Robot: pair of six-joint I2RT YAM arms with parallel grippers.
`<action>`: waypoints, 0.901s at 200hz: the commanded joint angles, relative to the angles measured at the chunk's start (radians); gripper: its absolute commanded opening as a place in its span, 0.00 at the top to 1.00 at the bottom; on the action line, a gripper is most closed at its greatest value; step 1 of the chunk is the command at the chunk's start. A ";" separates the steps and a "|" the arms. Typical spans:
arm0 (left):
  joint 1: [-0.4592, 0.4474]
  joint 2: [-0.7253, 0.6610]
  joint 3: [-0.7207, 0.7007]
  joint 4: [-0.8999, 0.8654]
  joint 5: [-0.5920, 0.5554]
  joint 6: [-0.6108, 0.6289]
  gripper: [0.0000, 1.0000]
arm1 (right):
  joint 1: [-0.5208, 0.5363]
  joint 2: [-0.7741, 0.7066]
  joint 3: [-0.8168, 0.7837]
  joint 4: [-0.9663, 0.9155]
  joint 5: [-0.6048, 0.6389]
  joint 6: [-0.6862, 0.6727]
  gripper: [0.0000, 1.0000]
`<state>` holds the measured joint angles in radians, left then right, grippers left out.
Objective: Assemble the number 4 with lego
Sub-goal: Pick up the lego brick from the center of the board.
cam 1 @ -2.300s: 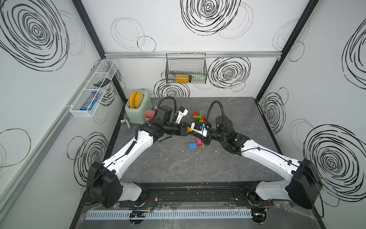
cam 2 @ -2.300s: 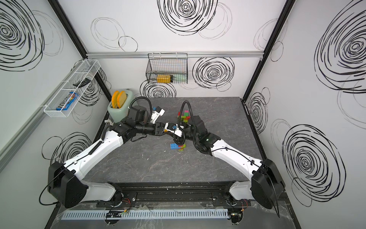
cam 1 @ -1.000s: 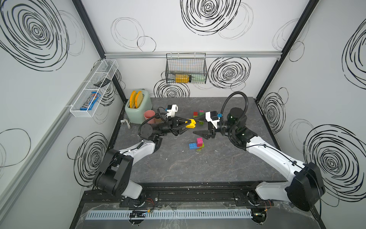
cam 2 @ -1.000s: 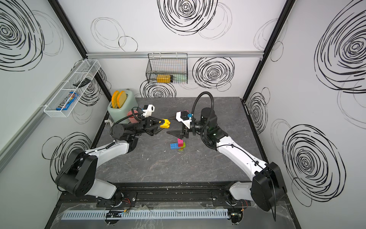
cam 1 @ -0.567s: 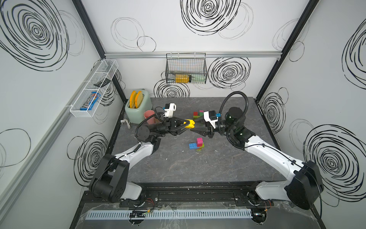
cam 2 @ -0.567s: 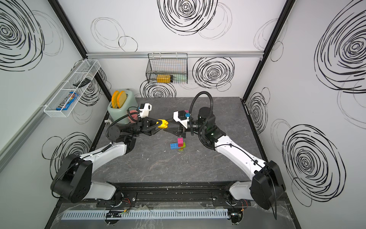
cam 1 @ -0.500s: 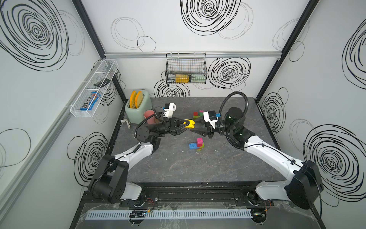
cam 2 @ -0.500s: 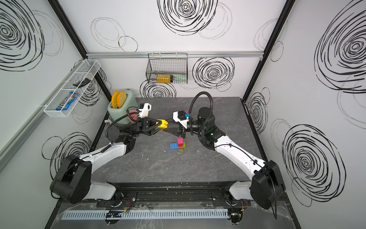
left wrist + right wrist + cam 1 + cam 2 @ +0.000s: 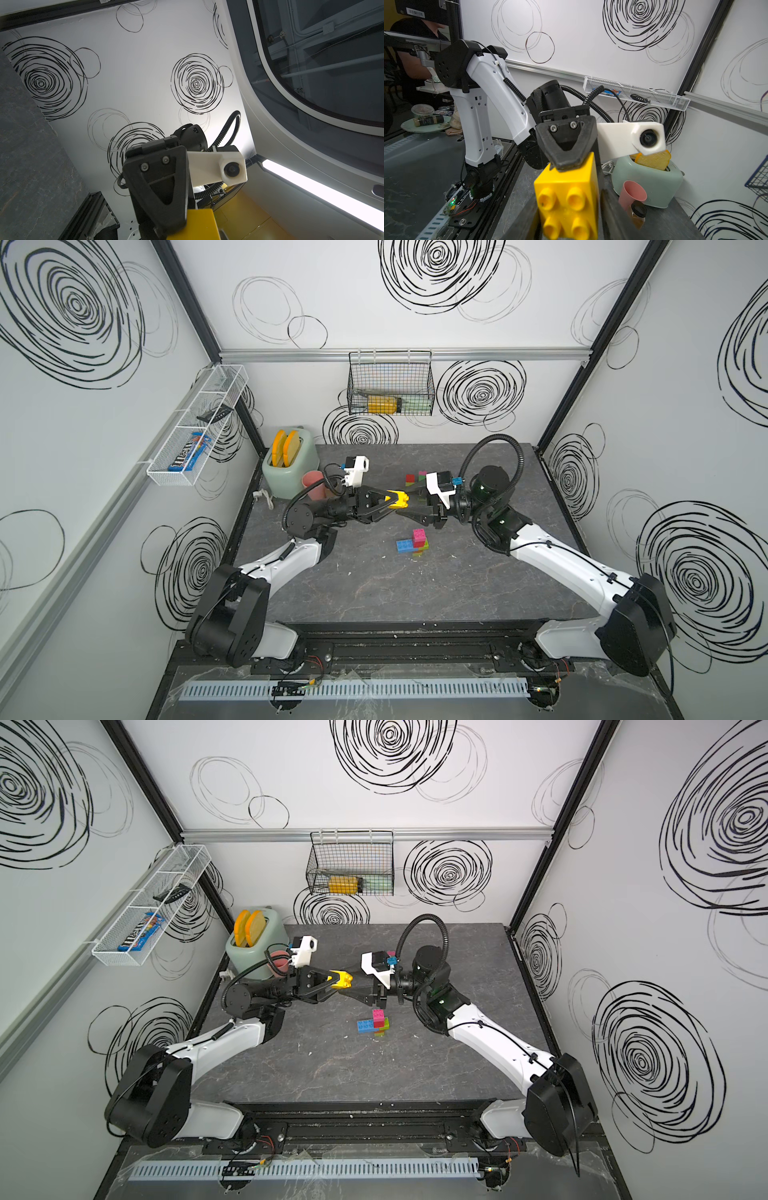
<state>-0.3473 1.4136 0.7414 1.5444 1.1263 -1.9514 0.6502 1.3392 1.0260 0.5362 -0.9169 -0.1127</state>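
Observation:
A yellow lego brick (image 9: 398,498) (image 9: 343,978) hangs in the air above the middle of the table, between both arms. My left gripper (image 9: 392,502) (image 9: 335,982) is shut on it from the left. My right gripper (image 9: 405,506) (image 9: 350,986) meets it from the right. In the right wrist view the yellow brick (image 9: 569,199) shows its studs and sits between my right gripper's fingers (image 9: 525,220), which lie against its two sides. A joined group of blue, pink, red and lime lego (image 9: 413,541) (image 9: 374,1023) rests on the table below.
Loose bricks (image 9: 411,479) lie toward the back, partly hidden by the right wrist. A mint toaster (image 9: 289,472), a pink cup (image 9: 312,483) and a small jar (image 9: 638,212) stand at the back left. A wire basket (image 9: 390,385) hangs on the back wall.
My right gripper has moved left from a short way off and closed round the yellow brick that my left gripper holds. The left arm has clearly changed its pose.

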 commanded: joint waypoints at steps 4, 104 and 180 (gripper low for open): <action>-0.008 -0.005 0.001 0.092 0.036 -0.007 1.00 | 0.008 -0.003 0.030 0.058 0.020 -0.002 0.54; -0.008 0.017 0.003 0.098 0.035 -0.010 1.00 | 0.032 -0.040 0.014 0.082 0.047 -0.031 0.56; -0.007 0.018 -0.001 0.107 0.033 -0.014 1.00 | 0.044 -0.060 0.014 0.033 0.076 -0.085 0.46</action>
<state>-0.3489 1.4277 0.7414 1.5711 1.1255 -1.9522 0.6830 1.3190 1.0256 0.5724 -0.8658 -0.1478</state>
